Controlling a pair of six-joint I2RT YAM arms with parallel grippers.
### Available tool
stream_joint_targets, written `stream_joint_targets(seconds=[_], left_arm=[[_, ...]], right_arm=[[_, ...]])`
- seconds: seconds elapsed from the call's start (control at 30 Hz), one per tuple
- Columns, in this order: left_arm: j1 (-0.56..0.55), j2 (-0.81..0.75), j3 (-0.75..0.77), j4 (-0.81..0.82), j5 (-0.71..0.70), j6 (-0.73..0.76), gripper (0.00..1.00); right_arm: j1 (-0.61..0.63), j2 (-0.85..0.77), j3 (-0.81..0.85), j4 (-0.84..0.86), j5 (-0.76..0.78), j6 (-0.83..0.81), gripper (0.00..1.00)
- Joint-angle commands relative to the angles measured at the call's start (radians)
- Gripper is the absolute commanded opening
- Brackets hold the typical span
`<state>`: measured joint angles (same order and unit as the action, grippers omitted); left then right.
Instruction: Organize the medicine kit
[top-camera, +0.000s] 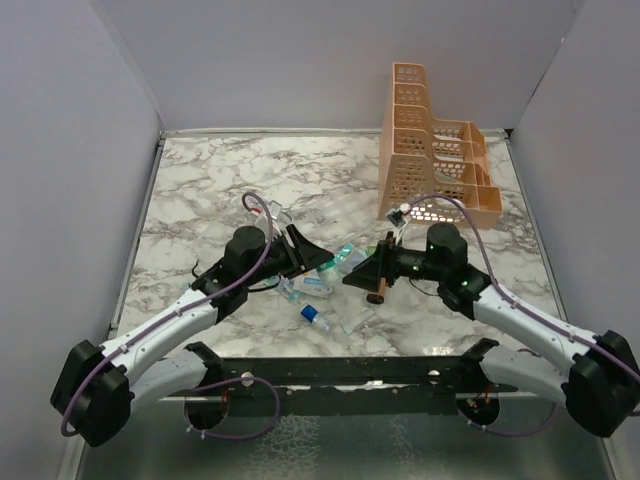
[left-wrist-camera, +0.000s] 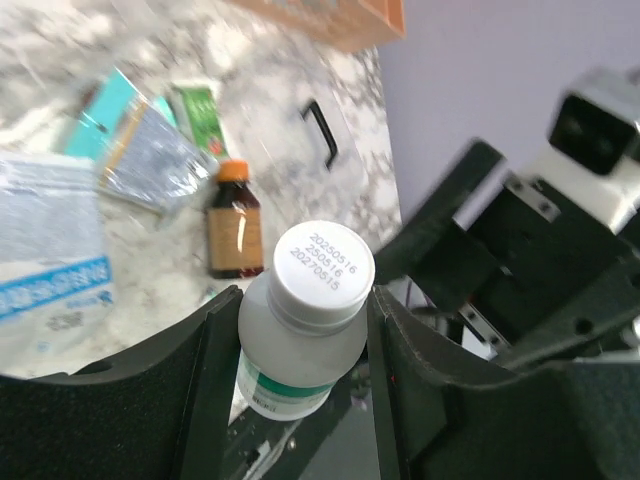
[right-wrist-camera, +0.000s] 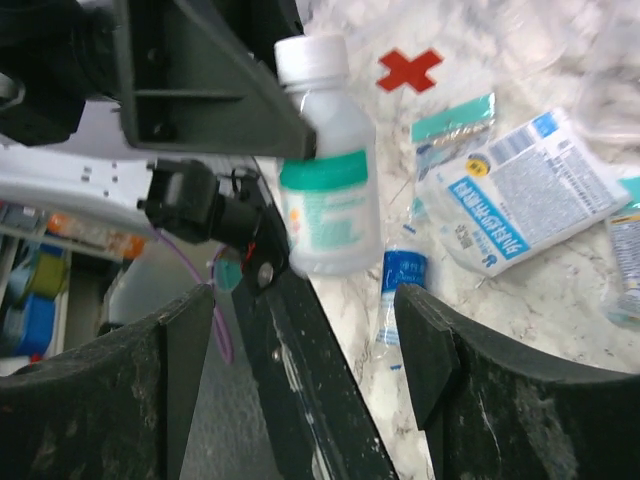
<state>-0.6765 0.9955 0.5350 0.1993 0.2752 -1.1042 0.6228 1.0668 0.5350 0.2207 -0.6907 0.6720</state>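
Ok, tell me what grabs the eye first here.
A white bottle pinched in the left gripper, held mid-air, with the right gripper open facing it. Below, packets litter the table; an orange rack towers at its far right.

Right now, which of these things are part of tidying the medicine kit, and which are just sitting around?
Part of the job: medicine kit, white bottle in the left gripper, brown bottle, blue-capped vial, loose sachets.
Just lying about: orange rack.
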Motion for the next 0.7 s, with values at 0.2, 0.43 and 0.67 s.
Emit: stream_joint_targets(seconds=[0.2, 0.43, 0.67], left_arm=[[0.358, -0.032, 0.218, -0.266, 0.005, 0.196, 0.25], [0.529, 0.028, 0.255, -0.364, -0.113, 0.255, 0.25], [0.566, 0.164, 0.227, -0.285, -0.163, 0.238, 0.25]], right_arm=[[0.005, -0.302, -0.056, -0.091, 0.318, 0.145, 0.74], [0.004, -0.327, -0.116, -0.023, 0.324, 0.207, 0.72], [0.005, -0.272, -0.109, -0.018, 0.304, 0.205, 0.70]])
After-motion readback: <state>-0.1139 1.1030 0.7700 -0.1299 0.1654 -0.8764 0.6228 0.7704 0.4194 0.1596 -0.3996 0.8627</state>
